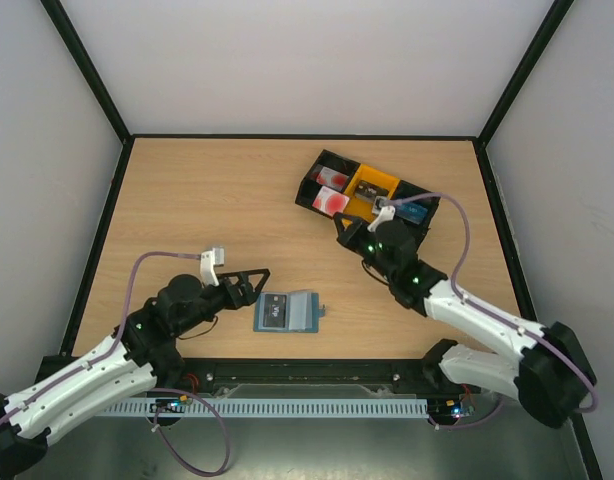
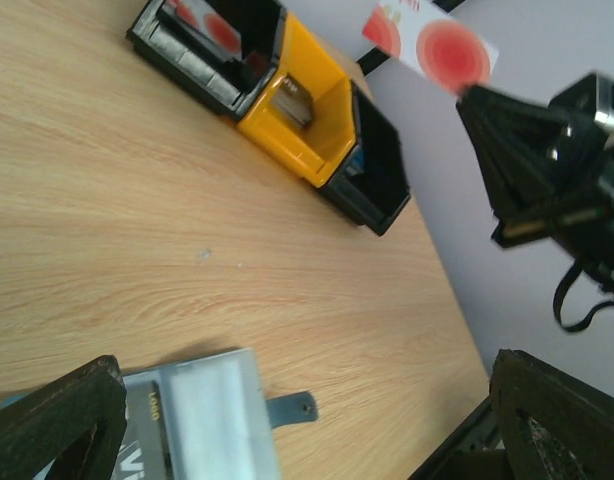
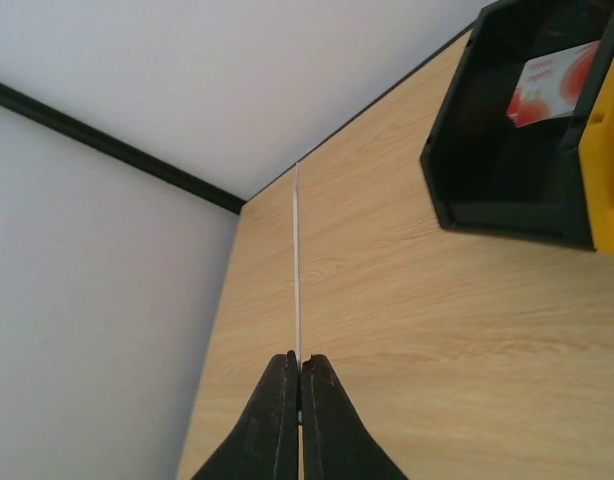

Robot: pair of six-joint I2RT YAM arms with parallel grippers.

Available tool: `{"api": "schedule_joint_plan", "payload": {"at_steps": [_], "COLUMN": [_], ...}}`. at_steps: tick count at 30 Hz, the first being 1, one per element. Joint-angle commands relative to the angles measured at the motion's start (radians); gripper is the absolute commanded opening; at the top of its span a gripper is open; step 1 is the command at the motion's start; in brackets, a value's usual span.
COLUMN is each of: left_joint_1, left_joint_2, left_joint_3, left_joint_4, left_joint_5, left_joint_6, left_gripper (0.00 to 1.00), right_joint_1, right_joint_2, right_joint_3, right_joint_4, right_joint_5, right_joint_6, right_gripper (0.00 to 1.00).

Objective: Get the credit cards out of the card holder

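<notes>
The dusty-blue card holder (image 1: pixel 287 311) lies open on the table near the front; a dark grey card (image 1: pixel 275 312) sits in its left pocket. In the left wrist view the holder (image 2: pixel 212 410) and its tab show between my fingers. My left gripper (image 1: pixel 255 285) is open and empty, just left of the holder. My right gripper (image 1: pixel 345 226) is shut on a white card with red marks (image 1: pixel 334 203), held over the tray's near edge. That card is edge-on in the right wrist view (image 3: pixel 297 270) and flat in the left wrist view (image 2: pixel 432 45).
The black-and-yellow three-bin tray (image 1: pixel 371 182) stands at the back right. Its left bin holds another white-and-red card (image 1: pixel 334 177), also seen in the right wrist view (image 3: pixel 552 85). Its right bin holds a blue card (image 1: pixel 414 212). Walls enclose the table.
</notes>
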Motion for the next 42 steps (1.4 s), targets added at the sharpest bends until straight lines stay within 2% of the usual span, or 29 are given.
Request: {"api": "schedule_joint_plan", "payload": {"at_steps": [1,9,16,24,42], "left_joint_1": [0.002,0.002,0.004,0.007,0.017], "left_joint_2": [0.032,0.094,0.137,0.152,0.302], "left_joint_3": [0.03,-0.072,-0.07,-0.081,-0.071], "left_joint_4": [-0.045,0.103,0.072,0.069,0.122], "left_joint_5": [0.001,0.122,0.134,0.114,0.104], "left_joint_6": [0.045,-0.018,0.031,0.06,0.069], "left_gripper": [1.0,1.0,1.0,1.0,1.0], "right_joint_1": [-0.089,-0.216,-0.265,-0.313,-0.373], "right_joint_2": [0.143,0.451,0.676,0.882,1.11], "right_joint_3": [0.113,0.286,0.429,0.633,0.893], "right_joint_4": [-0.034,-0.014,-0.01,-0.084,-0.205], "right_joint_5": [-0.082,-0.099,-0.067,-0.031,-0.12], "right_joint_6": [-0.066,-0.076,-0.061,-0.043,-0.04], "right_gripper": [0.02,0.02,0.02,0.02,0.02]}}
